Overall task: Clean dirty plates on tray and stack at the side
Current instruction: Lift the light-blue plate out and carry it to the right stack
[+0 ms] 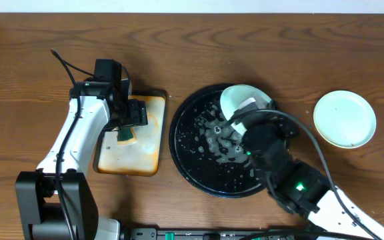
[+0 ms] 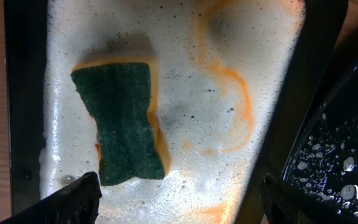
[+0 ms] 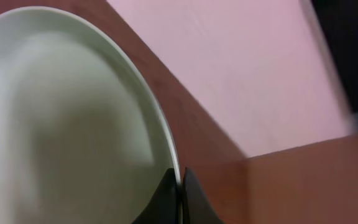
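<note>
- Right claw [image 3: 180, 182] was closed on the rim of a pale plate [image 1: 237, 97], edge pinched thin between the two fingers; the overhead view showed the plate tilted up on its side.
- The plate was held above the far part of the black tray [image 1: 191, 157], prob. so that drips and suds fall back into the tray and not on the surface [image 1: 245, 40].
- The tray floor was wet, with white foam specks.
- Left claw [image 2: 180, 184] was wide open, holding nothing, right above the green sponge [image 2: 122, 121].
- The sponge lay flat in the foamy cream tray [image 1: 149, 150], w/ orange streaks around it, so it probably stays soapy there and is easy to reach.
- A second plate [image 1: 344, 119] lay flat on the surface to the right, well apart from the black tray, prob. the start of the clean stack.
- I could not see a third plate; the right arm covered part of the tray.
</note>
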